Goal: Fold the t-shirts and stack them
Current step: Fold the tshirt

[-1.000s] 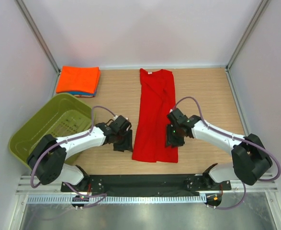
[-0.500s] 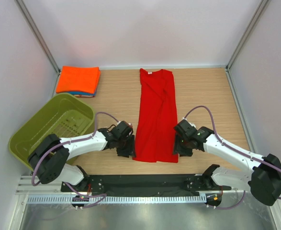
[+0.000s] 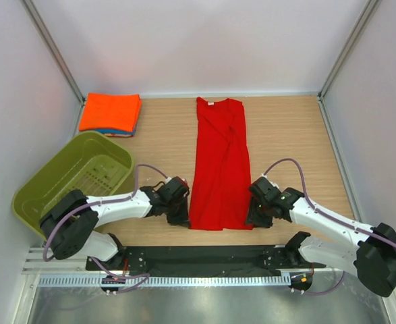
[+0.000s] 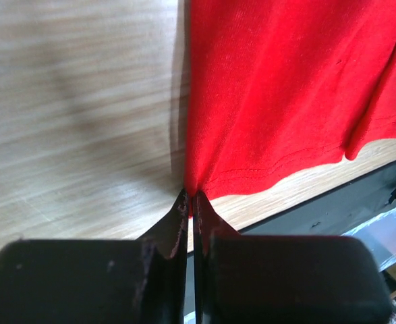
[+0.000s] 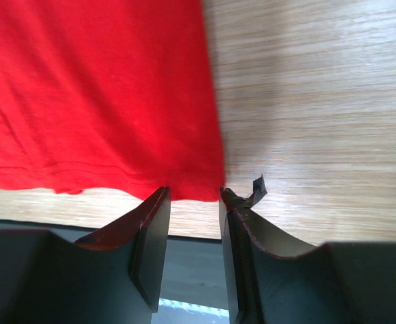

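From wrist views, left jaws pinch red t-shirt (image 4: 285,88) hem; right jaws stand half-open.

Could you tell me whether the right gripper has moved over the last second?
Yes. The right gripper has come toward the near edge, closer to the black base rail, at the near right hem corner of the red t-shirt.

Centre: red t-shirt (image 3: 219,165), flat, long narrow strip; far-left: folded orange t-shirt (image 3: 110,111) atop blue t-shirt (image 3: 108,132).
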